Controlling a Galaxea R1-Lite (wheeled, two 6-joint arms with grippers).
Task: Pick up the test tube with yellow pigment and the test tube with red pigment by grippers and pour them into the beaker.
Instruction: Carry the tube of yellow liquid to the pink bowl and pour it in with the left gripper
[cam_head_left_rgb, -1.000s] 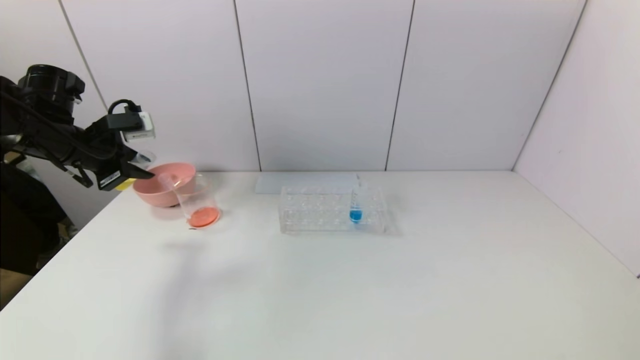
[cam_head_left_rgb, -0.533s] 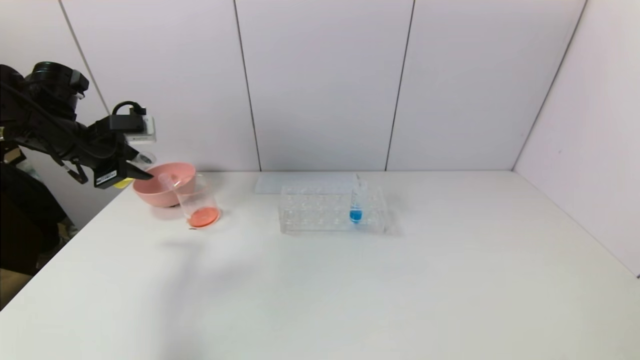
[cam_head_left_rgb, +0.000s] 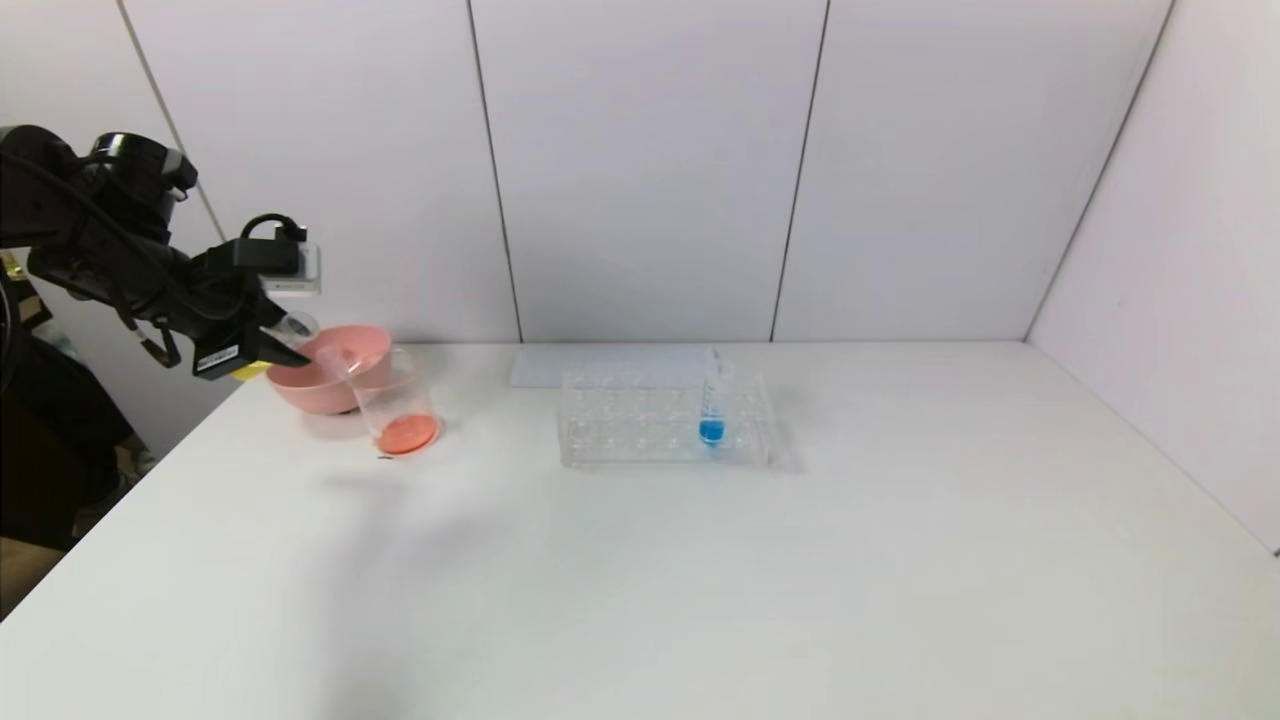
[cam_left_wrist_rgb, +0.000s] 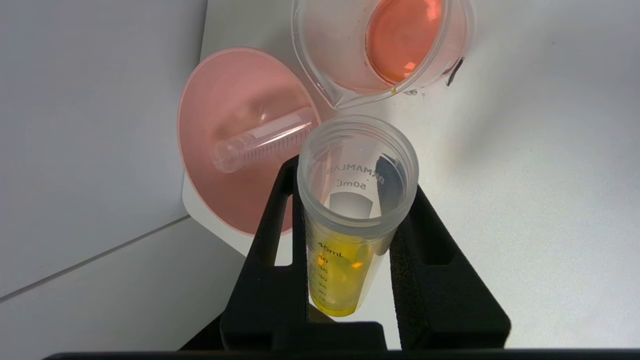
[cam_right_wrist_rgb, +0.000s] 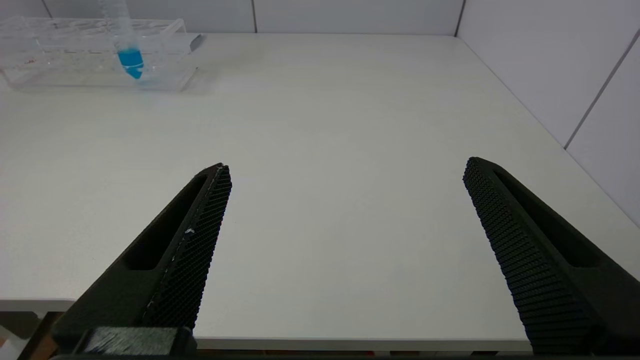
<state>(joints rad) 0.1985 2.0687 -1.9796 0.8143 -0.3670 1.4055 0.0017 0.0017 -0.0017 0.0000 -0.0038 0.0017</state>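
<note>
My left gripper (cam_head_left_rgb: 283, 352) is shut on the test tube with yellow pigment (cam_left_wrist_rgb: 340, 270), its fingers (cam_left_wrist_rgb: 270, 240) on both sides of it. The tube (cam_head_left_rgb: 262, 362) is tilted, mouth toward the pink bowl and the beaker (cam_head_left_rgb: 395, 400). The beaker (cam_left_wrist_rgb: 350, 65) holds red-orange liquid and stands just past the tube's mouth. A clear empty tube (cam_left_wrist_rgb: 265, 140) lies in the pink bowl (cam_left_wrist_rgb: 215, 110). No tube with red liquid shows. My right gripper (cam_right_wrist_rgb: 345, 175) is open and empty over the table's near edge.
The pink bowl (cam_head_left_rgb: 300, 385) sits behind the beaker at the table's back left corner. A clear tube rack (cam_head_left_rgb: 640, 425) with a blue-liquid tube (cam_head_left_rgb: 712, 410) stands mid-back; both show in the right wrist view, rack (cam_right_wrist_rgb: 60, 55) and tube (cam_right_wrist_rgb: 130, 55).
My left wrist has shifted slightly right and lower beside the pink bowl, still holding the yellow tube. Nothing else has moved.
</note>
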